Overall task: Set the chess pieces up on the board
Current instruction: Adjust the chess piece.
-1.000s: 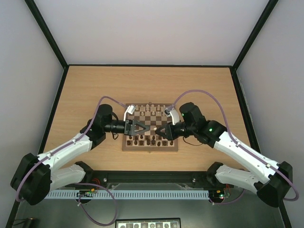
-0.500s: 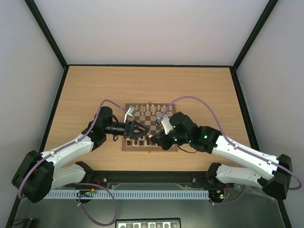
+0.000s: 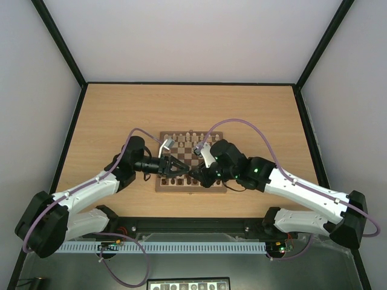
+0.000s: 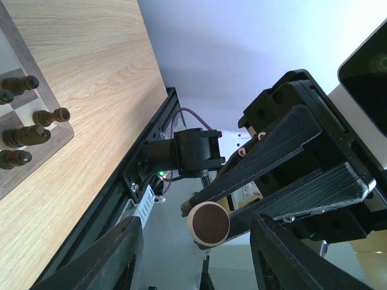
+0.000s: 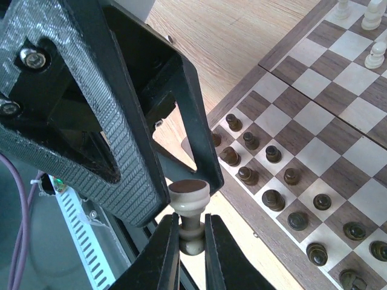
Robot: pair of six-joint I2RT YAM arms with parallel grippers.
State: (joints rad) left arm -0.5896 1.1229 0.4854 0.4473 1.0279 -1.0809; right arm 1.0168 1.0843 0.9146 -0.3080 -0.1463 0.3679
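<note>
Top external, right gripper moved up to left gripper, pinching chess piece, left jaws narrower yet apart.

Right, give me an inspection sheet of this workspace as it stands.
Surface: wooden table, carrying the board.
Job's things: board lies flat; pale pieces stand on its far rows; loose piece is held up between the grippers.
Clutter: dark pieces fill the near rows.
Grippers: right gripper shut on the loose piece; left gripper open, fingers either side of it, not touching.
Cables: purple cables loop over both arms.
Surroundings: pale walls, black frame.
</note>
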